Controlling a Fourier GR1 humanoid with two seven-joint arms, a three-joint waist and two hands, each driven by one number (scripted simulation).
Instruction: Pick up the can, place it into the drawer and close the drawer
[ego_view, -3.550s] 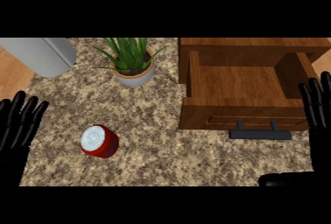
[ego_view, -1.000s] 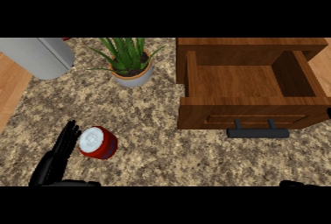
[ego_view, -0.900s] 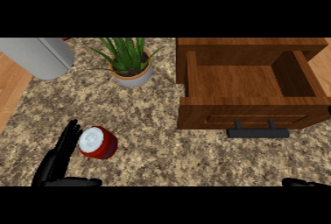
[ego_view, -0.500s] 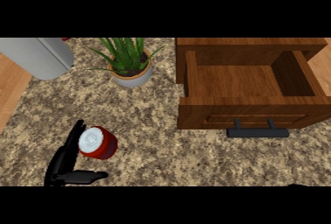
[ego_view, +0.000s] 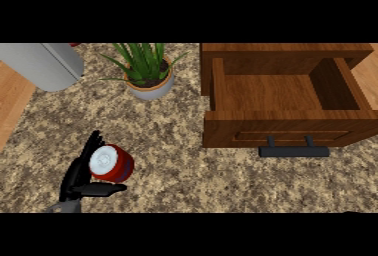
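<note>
can (ego_view: 111, 162): red body with a white top, standing on the speckled counter (ego_view: 184, 175) at about 8 o'clock from the middle of the view, well apart from the drawer.
left hand (ego_view: 83, 176): comes in from the lower edge at 7 o'clock; its fingers run up the can's left side and the thumb sticks out just below the can. the fingers look fairly straight, so it reads as open and set against the can, not wrapped round it.
why there: judged from the pose, the hand is lining up a side grasp so the fingers and thumb can close on the can's body.
right hand: only a dark sliver seen at the lower right edge of the view.
drawer (ego_view: 284, 107): pulled open at 2 o'clock, nothing showing inside, its dark handle (ego_view: 294, 148) facing the robot; open so the can can go in from above.
plant pot (ego_view: 150, 85): at 11 o'clock, clear of a straight path from can to drawer.
grey appliance (ego_view: 40, 64): at 10 o'clock, far corner.
step: grasp not yet made; lift, placing and closing remain.
</note>
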